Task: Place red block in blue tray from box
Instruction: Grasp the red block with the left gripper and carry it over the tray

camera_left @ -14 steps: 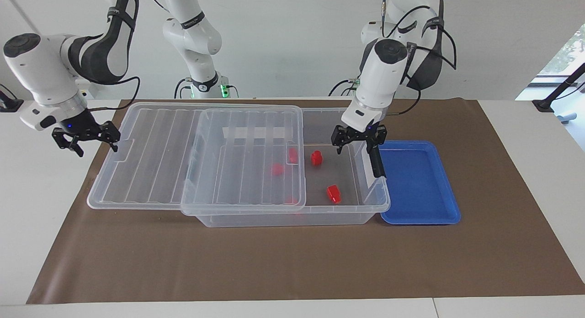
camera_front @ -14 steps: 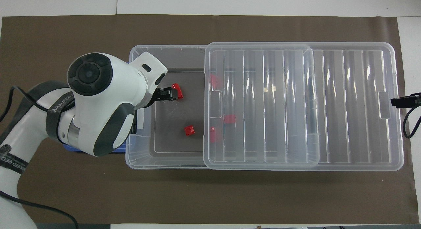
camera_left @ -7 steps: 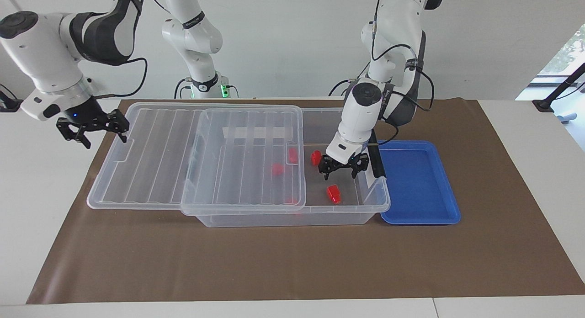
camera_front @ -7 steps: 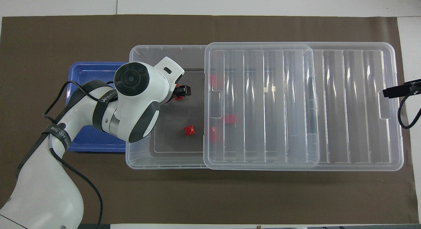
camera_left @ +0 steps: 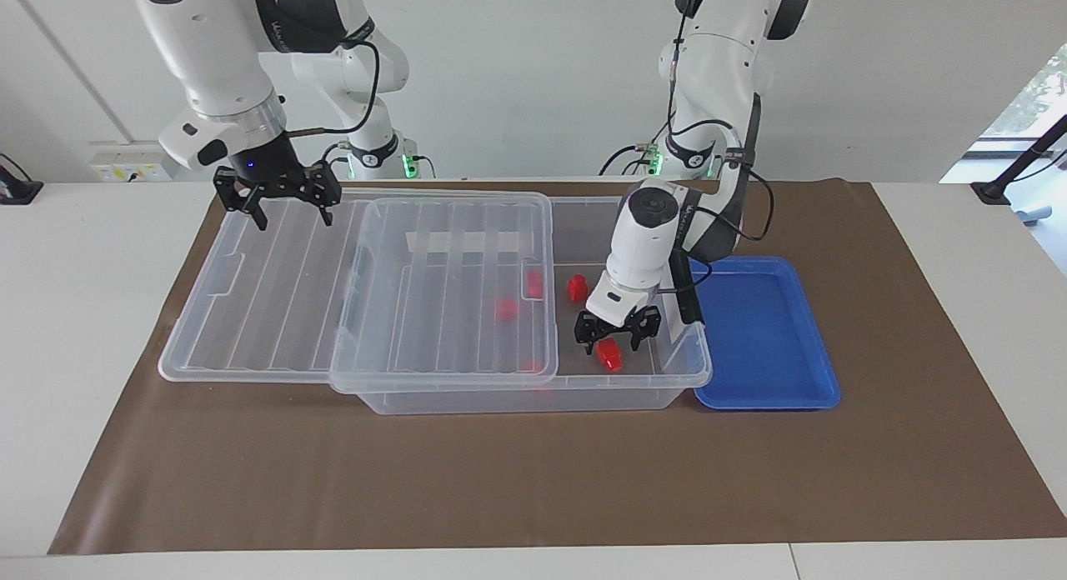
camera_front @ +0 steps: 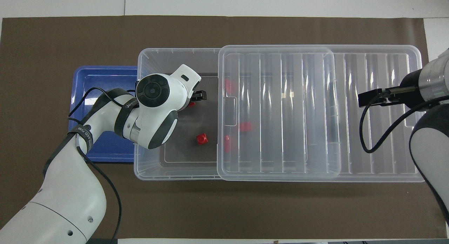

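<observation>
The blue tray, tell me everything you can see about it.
The blue tray is a shallow rectangle of bright blue plastic with a raised rim and rounded corners. It lies flat and empty on the brown mat, close beside the clear box at the left arm's end of the table. In the overhead view the left arm covers part of it.

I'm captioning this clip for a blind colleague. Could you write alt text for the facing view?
The left tool is down inside the open end of the clear box, open, directly over a red block. The box's lid is slid toward the right arm's end, with the right tool open above it. The blue tray beside the box holds nothing.
</observation>
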Controlling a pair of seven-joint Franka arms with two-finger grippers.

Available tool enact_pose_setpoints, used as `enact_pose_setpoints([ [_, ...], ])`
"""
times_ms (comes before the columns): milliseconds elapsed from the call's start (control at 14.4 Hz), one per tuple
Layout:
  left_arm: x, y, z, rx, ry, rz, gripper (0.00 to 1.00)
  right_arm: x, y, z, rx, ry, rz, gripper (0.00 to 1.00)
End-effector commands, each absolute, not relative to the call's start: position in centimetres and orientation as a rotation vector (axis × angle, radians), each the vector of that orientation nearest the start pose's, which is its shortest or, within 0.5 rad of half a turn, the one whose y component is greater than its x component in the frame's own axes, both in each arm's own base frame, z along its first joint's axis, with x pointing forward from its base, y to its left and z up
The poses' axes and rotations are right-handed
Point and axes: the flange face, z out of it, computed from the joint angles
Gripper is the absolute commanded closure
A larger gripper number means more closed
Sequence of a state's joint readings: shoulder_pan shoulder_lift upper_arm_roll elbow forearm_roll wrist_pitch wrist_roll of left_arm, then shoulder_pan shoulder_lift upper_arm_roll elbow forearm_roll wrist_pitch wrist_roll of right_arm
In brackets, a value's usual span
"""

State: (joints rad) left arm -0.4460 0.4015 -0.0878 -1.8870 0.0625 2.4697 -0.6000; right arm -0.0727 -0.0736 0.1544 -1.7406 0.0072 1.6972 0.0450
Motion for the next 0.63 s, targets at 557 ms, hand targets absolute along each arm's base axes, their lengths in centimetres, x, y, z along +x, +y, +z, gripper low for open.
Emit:
enact_pose_setpoints([
  [557, 55.1, -29.1, 40.9, -3.187, -0.199, -0.340, 1.00, 53.8, 4.2, 59.7, -3.103, 0.008, -0.038, 0.00],
])
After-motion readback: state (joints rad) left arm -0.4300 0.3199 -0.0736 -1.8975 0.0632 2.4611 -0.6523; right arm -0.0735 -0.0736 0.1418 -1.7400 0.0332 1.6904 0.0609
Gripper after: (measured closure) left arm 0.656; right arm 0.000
